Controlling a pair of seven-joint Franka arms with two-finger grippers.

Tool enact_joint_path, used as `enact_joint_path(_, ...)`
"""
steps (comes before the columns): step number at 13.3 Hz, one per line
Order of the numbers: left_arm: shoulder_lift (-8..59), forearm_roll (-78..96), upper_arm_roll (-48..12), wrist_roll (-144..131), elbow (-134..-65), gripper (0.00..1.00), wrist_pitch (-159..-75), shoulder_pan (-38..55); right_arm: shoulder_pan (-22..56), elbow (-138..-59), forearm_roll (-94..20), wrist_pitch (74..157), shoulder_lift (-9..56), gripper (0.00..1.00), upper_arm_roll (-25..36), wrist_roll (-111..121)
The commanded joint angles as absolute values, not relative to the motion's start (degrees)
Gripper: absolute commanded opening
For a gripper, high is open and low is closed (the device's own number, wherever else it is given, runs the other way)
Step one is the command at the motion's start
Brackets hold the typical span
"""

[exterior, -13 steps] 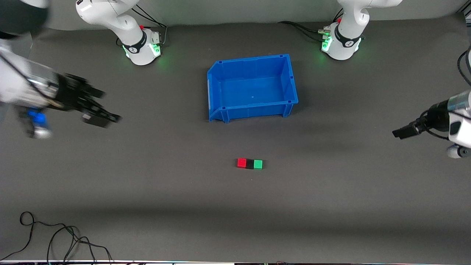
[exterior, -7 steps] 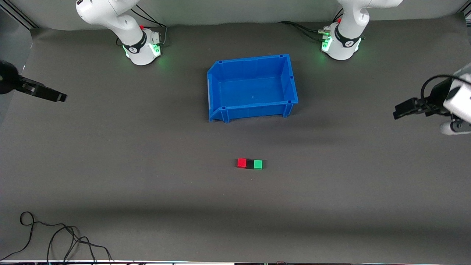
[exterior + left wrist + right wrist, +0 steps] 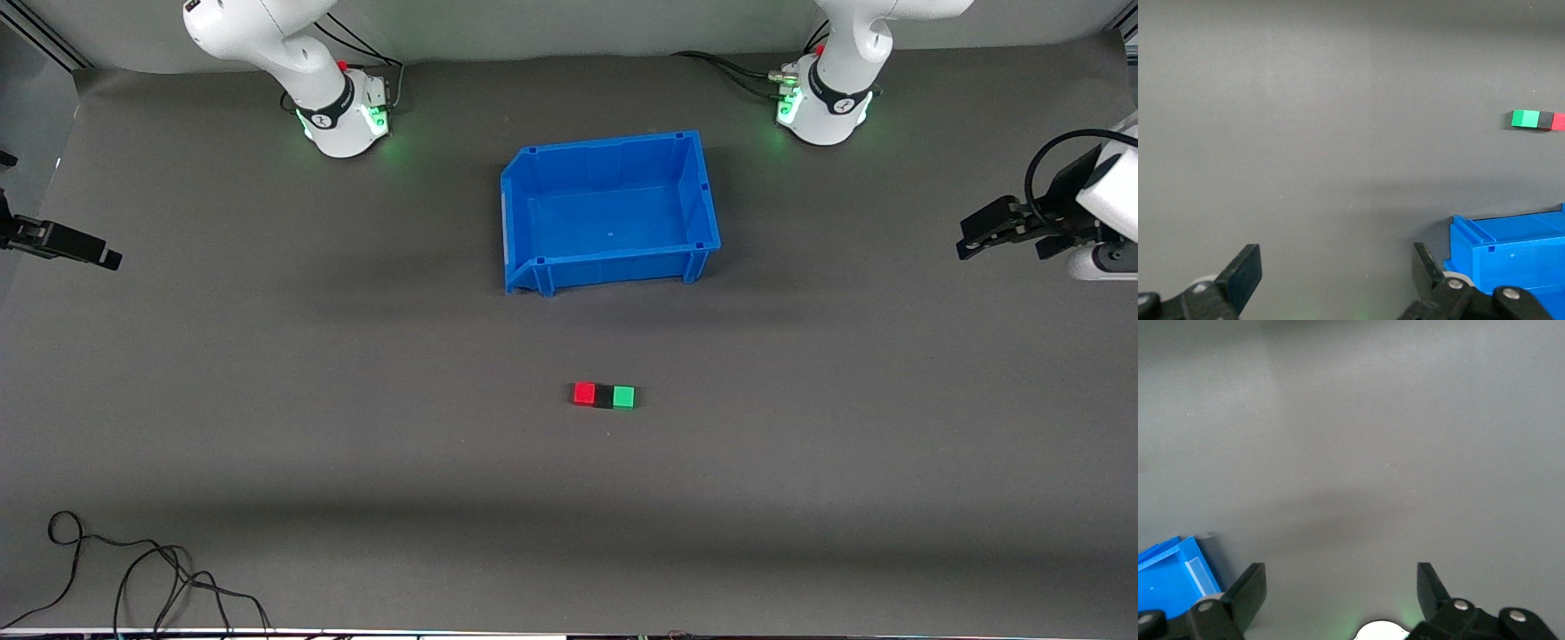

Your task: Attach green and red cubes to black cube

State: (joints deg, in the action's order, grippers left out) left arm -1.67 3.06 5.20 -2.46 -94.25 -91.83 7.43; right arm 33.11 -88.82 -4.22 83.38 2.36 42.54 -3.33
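The red cube [image 3: 584, 393], black cube [image 3: 605, 396] and green cube [image 3: 624, 396] sit joined in one row on the grey mat, nearer the front camera than the blue bin. The row also shows in the left wrist view: green cube [image 3: 1525, 119], black cube [image 3: 1545, 121], red cube [image 3: 1559, 121]. My left gripper [image 3: 973, 240] is open and empty, up in the air over the left arm's end of the table; it also shows in its wrist view [image 3: 1336, 267]. My right gripper [image 3: 98, 255] is open and empty over the right arm's end; it also shows in its wrist view [image 3: 1341, 587].
An empty blue bin [image 3: 702, 191] stands mid-table between the arm bases; its corner also shows in the left wrist view [image 3: 1511, 253] and the right wrist view [image 3: 1171, 573]. A black cable [image 3: 133, 569] lies at the near corner toward the right arm's end.
Both arms have drawn back from the middle toward the table's ends. The right gripper moved outward to the edge of view; the left gripper rose toward its base. The cubes have not moved.
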Motion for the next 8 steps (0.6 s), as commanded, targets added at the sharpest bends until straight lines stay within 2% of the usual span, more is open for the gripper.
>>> enact_joint_path(1,-1.9,2.2,-1.1,-1.6,-93.9,1.00,-92.5,1.4,34.6,-90.7,-2.3,84.9,0.1,1.00,42.0,-3.4)
enact_joint_path(6,0.5,2.3,-0.8,-2.0,-91.8,1.00,-92.1,1.6,34.7,-90.8,-2.3,84.7,0.0,1.00,41.9,-3.5)
enact_joint_path(8,1.1,2.2,-0.9,-2.0,-90.9,1.00,-92.0,1.2,32.4,-90.6,-2.3,84.9,0.4,1.00,39.5,-3.5)
